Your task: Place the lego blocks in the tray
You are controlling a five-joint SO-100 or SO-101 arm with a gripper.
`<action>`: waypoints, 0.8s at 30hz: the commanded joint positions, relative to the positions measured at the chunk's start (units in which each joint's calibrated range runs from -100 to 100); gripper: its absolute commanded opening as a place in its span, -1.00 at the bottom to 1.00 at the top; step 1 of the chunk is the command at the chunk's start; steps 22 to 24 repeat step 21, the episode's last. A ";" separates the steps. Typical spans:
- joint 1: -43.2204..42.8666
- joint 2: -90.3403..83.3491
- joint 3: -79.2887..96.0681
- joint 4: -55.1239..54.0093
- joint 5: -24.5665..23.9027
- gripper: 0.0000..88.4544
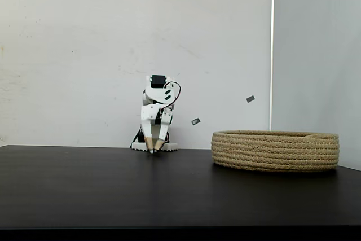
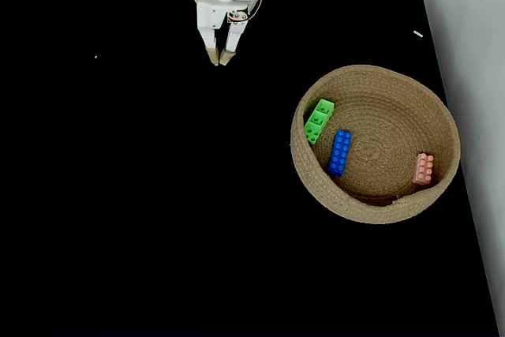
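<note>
- All three bricks, green (image 2: pixel 319 121), blue (image 2: pixel 340 152) and pink (image 2: pixel 424 169), lie inside the tray (image 2: pixel 371 213) near the surface's right edge.
- End effector (image 2: pixel 220 59), pressed together and empty, rests at the far edge; little can go wrong unless it swings and knocks the tray.

Round coiled-rope tray (image 2: pixel 371 84), tan, upright on desk. Inside it, 3 lego blocks: green brick (image 2: pixel 319 121) against left wall, blue brick (image 2: pixel 340 152) just beside it, pink brick (image 2: pixel 424 168) at right wall.

Coiled rough rope tray (image 2: pixel 375 209), glossy plastic lego blocks (image 2: pixel 340 152), matt black table (image 2: pixel 142 211)
</note>
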 commanded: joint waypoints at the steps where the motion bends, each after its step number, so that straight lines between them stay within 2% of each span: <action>1: -0.24 -0.66 0.80 0.64 -0.44 -1.00; 5: -0.24 -0.66 0.80 0.64 -0.68 -0.91; 24: -0.24 -0.66 0.80 0.64 -0.68 -0.91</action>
